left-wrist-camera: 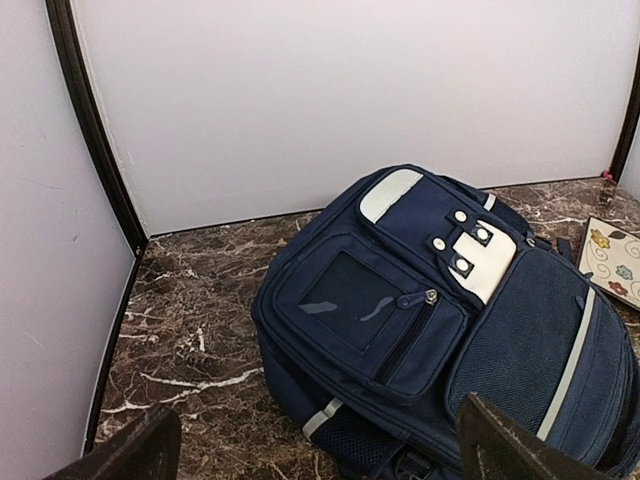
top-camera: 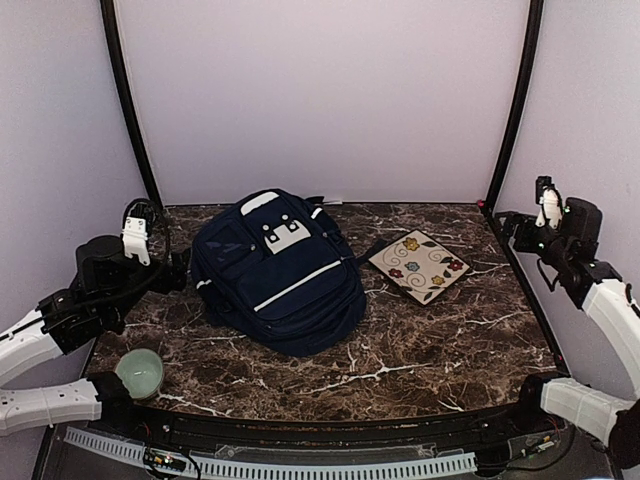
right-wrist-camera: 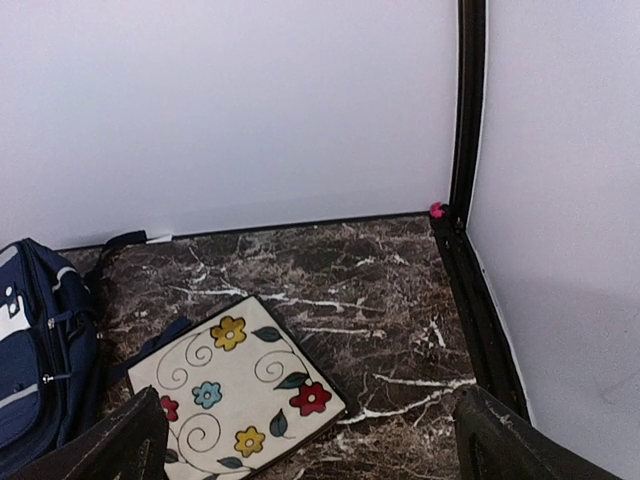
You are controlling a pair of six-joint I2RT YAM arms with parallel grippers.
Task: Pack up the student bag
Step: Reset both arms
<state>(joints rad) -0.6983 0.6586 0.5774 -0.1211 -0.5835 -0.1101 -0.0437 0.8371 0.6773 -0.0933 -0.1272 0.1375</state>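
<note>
On the dark brown, white-veined marble counter [top-camera: 420, 350], the student bag [top-camera: 278, 272], a large navy fabric backpack with pale stripes and patches, lies front-up, left of centre. As far as I can see, its zips look shut. Just beside its right edge sits a flat cream square pad with a flower print [top-camera: 419, 265], and a small pale green cup [top-camera: 140, 372] stands at the near left corner, close to my left arm. My left fingers [left-wrist-camera: 500, 445] are spread wide and empty to the left of the bag; my right fingers [right-wrist-camera: 130, 440] are equally wide and empty over the pad. My worries: the soft bag sliding on polished stone if I tug a zip one-handed, the thin pad slipping from a shallow pinch, and my left elbow knocking the cup.
</note>
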